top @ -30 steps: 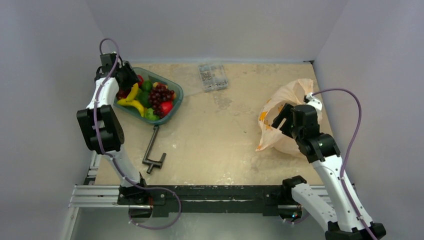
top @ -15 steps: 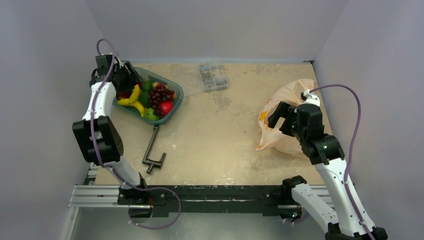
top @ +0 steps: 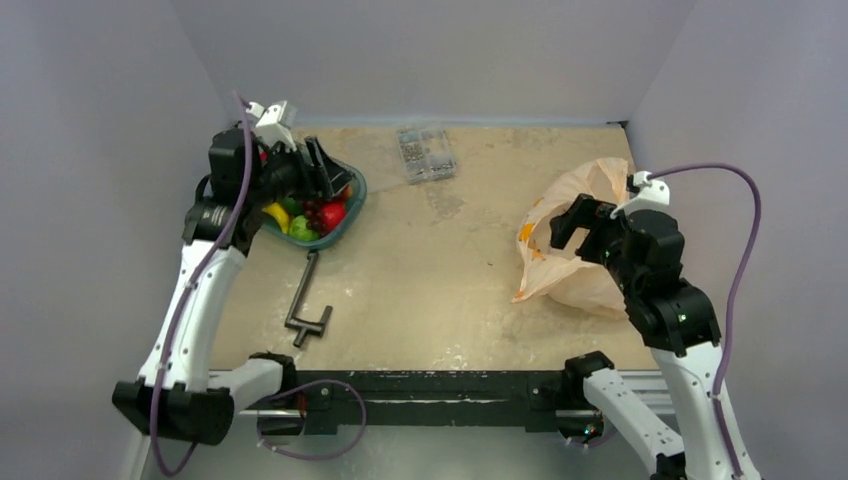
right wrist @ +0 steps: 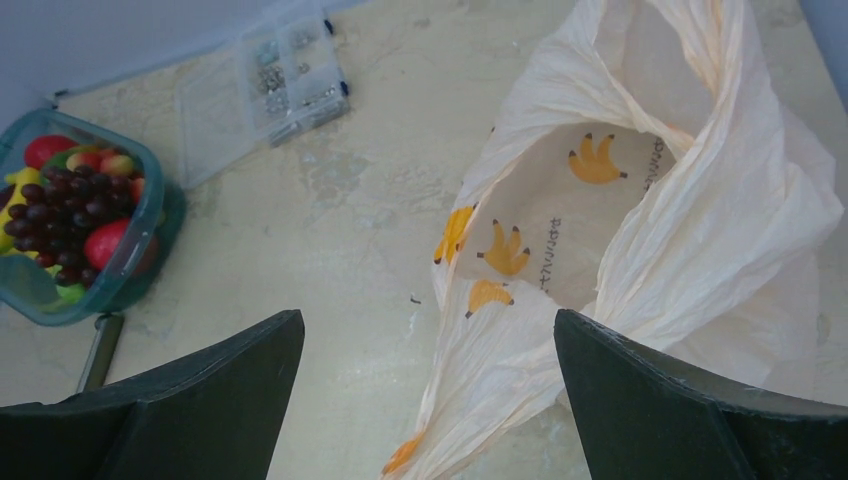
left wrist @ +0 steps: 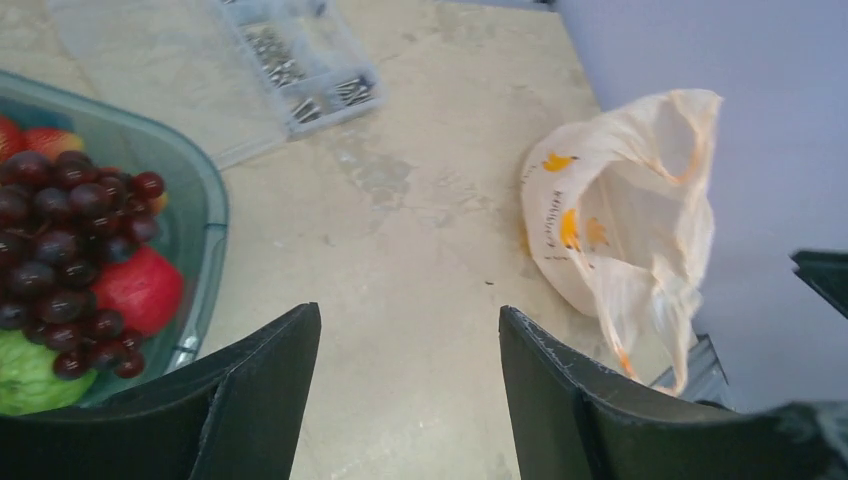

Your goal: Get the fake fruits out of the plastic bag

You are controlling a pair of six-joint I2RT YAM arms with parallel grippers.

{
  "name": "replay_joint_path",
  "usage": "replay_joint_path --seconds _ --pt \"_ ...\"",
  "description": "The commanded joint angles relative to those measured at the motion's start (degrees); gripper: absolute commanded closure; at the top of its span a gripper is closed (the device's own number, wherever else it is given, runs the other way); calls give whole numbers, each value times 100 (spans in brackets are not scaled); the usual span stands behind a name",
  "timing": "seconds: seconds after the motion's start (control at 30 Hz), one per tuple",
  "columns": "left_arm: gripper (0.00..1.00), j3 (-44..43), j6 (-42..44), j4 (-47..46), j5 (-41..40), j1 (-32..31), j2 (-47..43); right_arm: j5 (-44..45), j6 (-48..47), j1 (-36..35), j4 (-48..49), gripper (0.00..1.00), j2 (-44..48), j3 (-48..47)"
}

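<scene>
The fake fruits (top: 312,216), dark grapes (left wrist: 60,250), a red apple (left wrist: 140,290), a lime (left wrist: 30,375) and a banana, lie in the teal tray (top: 352,200) at the back left. The plastic bag (top: 575,280) lies crumpled on the right. Its mouth is open in the right wrist view (right wrist: 700,230), and no fruit shows inside. My left gripper (top: 325,175) hovers over the tray's right side, open and empty (left wrist: 407,312). My right gripper (top: 572,222) is open and empty above the bag's left edge (right wrist: 428,315).
A clear box of small parts (top: 425,152) sits at the back centre. A dark metal clamp (top: 305,305) lies in front of the tray. Grey walls close in on the left, back and right.
My left arm has lifted from the tray's back-left corner and swung over its right side, facing the bag. My right gripper has risen and drifted slightly right. The bag has not moved.
</scene>
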State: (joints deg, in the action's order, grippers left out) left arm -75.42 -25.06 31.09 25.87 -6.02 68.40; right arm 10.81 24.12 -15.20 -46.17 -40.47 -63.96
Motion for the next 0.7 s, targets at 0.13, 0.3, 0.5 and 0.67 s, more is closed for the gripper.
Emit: replay_joint_path --seconds 0.13,0.3,0.5,0.67 --pt "27 284 -207 -340 399 -409 -2396 278 -281 16 24 1 476 -789" --pt "24 258 -195 -282 185 -408 -3310 358 -214 9 105 1 844 -998" --pt "22 241 -129 89 -144 -409 -3861 571 -109 8 383 1 1622 -832" --pt "21 296 -168 215 -67 -413 -3949 1002 -156 8 -113 1 1447 -1107"
